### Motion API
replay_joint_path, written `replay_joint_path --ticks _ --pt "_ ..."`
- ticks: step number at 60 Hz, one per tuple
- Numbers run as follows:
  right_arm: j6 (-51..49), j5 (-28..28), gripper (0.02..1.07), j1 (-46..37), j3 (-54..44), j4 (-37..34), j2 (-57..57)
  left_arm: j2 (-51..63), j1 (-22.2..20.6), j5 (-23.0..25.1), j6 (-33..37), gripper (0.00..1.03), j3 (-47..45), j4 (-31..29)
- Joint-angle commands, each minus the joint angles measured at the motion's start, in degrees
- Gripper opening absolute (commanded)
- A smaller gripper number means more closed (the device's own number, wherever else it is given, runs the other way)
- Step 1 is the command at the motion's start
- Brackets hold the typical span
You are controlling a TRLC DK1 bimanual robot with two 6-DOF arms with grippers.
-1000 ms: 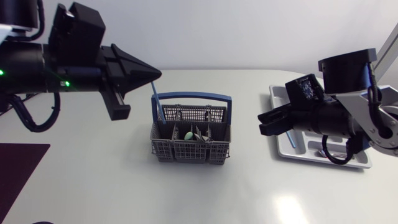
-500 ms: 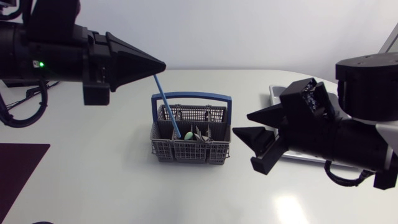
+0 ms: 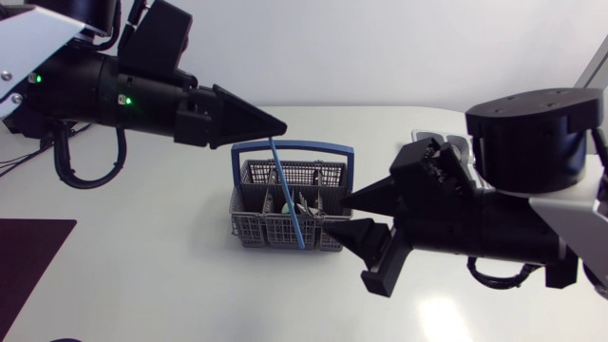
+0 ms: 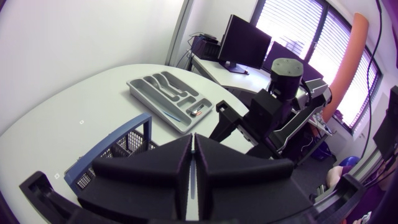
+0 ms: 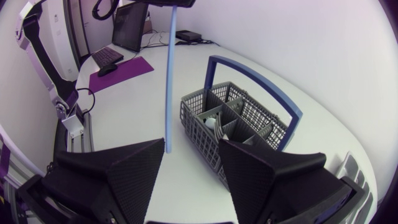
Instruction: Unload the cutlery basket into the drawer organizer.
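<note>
My left gripper [image 3: 278,126] is shut on the top of a long blue-handled utensil [image 3: 288,195], which hangs slanted in front of the grey cutlery basket [image 3: 256,228] with its blue handle. In the right wrist view the utensil [image 5: 168,74] hangs free beside the basket [image 5: 239,121], its lower end just ahead of my open right gripper [image 5: 189,168]. My right gripper [image 3: 350,217] hovers at the basket's right side, empty. More cutlery lies inside the basket. The grey drawer organizer [image 4: 163,98] holds a few pieces; in the head view my right arm hides most of it.
A dark purple mat [image 3: 28,258] lies at the table's front left corner. The organizer's far corner [image 3: 446,141] shows behind my right arm. Bare white table stretches in front of the basket.
My left gripper carried the blue utensil a little to the right. My right arm swung from over the organizer to the basket's right side.
</note>
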Motion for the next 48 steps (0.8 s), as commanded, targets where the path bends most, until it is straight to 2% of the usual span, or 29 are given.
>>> replay_joint_path --ticks 1,17,25,37,48 --pt "1.4 -0.7 0.66 1.7 2.3 1.0 1.9 1.2 -1.2 1.0 -2.5 0.04 3.1 -0.1" --pt "2.3 -1.8 0.65 2.7 5.7 2.6 7.2 3.2 -2.4 1.0 -3.9 0.04 4.6 0.0" --pt "2.3 -1.9 0.41 2.7 7.6 2.9 9.9 3.4 -2.5 1.0 -4.0 0.04 4.7 0.1" --pt "2.3 -1.9 0.11 2.3 8.3 3.5 11.5 3.5 -2.3 1.1 -4.0 0.04 4.5 0.3" --pt "2.3 -1.9 0.08 2.2 7.6 3.4 11.8 3.5 -2.0 1.3 -4.0 0.04 4.5 0.3"
